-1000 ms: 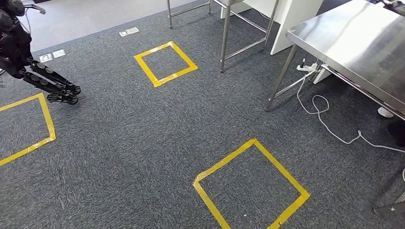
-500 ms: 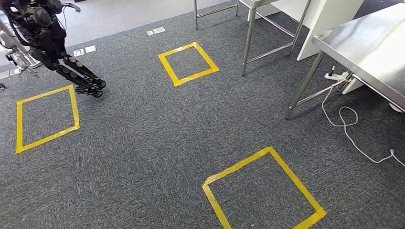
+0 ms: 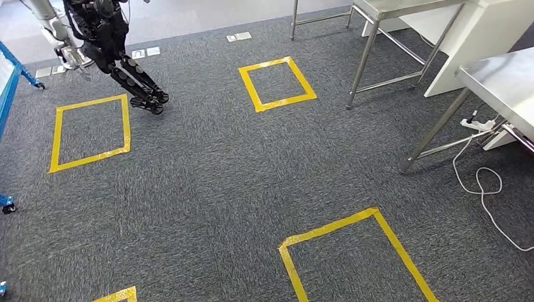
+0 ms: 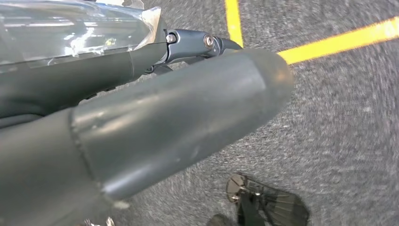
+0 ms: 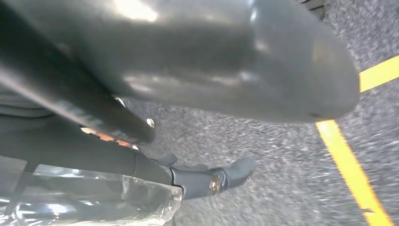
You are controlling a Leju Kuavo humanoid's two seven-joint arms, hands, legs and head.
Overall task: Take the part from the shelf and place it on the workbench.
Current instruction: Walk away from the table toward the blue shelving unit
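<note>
- The left hand (image 4: 155, 122) appears in the left wrist view as a thick grey thumb with darker fingers (image 4: 197, 43) stretched out beside it.
- Clear plastic film is wrapped on the hand itself.
- The right hand (image 5: 188, 70) appears in the right wrist view the same way, its thumb large and its dark fingers (image 5: 207, 181) straight.
- Crinkled clear plastic (image 5: 84, 200) is wrapped on this hand too; the part itself cannot be placed with certainty.
- Both wrist views look down on grey carpet (image 5: 282, 160) crossed by yellow tape lines (image 5: 350, 167).
- The head view shows the same carpet with yellow tape squares (image 3: 277, 83), one near a steel table (image 3: 403, 7).
- A second steel table (image 3: 504, 82) stands at the right, a white cable (image 3: 485, 189) looped on the floor beside its leg.
- Another black robot (image 3: 116, 47) stands far left, beside a tape square.
- A blue frame (image 3: 9, 75) runs along the left edge.
</note>
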